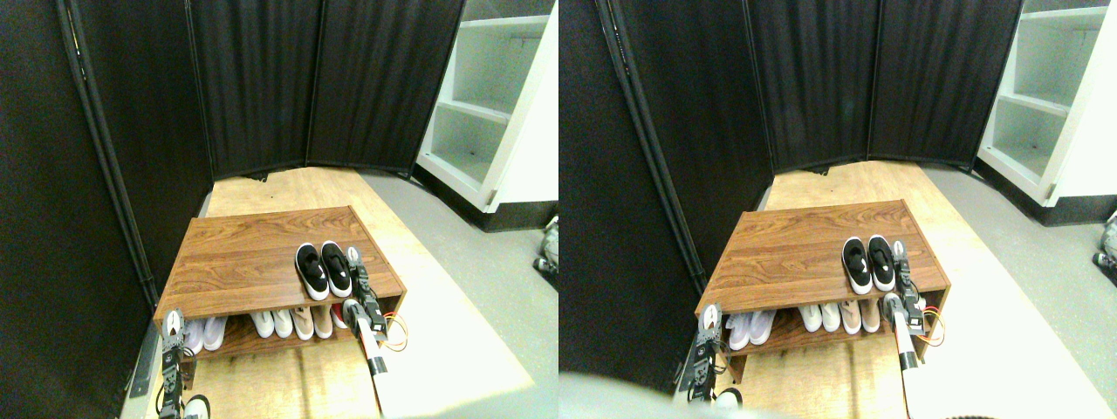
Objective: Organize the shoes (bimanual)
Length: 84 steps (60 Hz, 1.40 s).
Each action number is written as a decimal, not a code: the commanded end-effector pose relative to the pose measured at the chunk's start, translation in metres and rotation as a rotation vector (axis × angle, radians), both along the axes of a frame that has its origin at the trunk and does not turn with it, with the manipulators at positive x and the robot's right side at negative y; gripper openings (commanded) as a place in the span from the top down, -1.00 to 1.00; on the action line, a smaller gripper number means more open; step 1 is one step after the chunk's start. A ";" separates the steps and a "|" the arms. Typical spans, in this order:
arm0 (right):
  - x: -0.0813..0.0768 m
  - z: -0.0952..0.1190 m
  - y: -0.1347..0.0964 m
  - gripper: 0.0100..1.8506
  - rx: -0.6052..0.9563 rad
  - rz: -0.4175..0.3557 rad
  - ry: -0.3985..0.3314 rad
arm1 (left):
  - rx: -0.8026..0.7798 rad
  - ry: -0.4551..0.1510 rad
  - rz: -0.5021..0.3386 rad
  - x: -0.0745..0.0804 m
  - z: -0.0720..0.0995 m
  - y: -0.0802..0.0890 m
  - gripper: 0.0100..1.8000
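Note:
Two small black slip-on shoes [323, 269] with white soles lie side by side on top of the wooden shoe rack [244, 262], toward its right front, toes pointing away from me. My right gripper [355, 259] reaches up over the rack's front edge and sits just right of the right shoe, close to its side; I cannot tell whether it touches. My left gripper [173, 325] is low at the rack's front left corner, apart from the shoes.
Several white and beige shoes [284, 323] fill the lower shelf, with a red one [339, 316] behind my right arm. Black folding screens [262, 87] close off the back and left. A white shelving unit [489, 105] stands at the right.

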State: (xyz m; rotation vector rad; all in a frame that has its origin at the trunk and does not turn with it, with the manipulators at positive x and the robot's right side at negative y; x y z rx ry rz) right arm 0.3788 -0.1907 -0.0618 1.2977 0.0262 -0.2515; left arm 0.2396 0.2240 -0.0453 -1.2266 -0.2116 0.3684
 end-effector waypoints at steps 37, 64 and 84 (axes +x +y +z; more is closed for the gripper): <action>-0.004 -0.014 0.016 1.00 -0.033 0.008 -0.004 | 0.004 -0.040 -0.023 0.014 0.002 0.002 1.00; -0.013 0.061 -0.041 1.00 -0.223 -0.043 -0.133 | 0.015 -0.034 -0.053 0.019 0.001 -0.001 1.00; -0.079 0.107 -0.063 1.00 -0.246 -0.042 -0.277 | 0.021 -0.038 -0.063 0.022 0.000 -0.006 1.00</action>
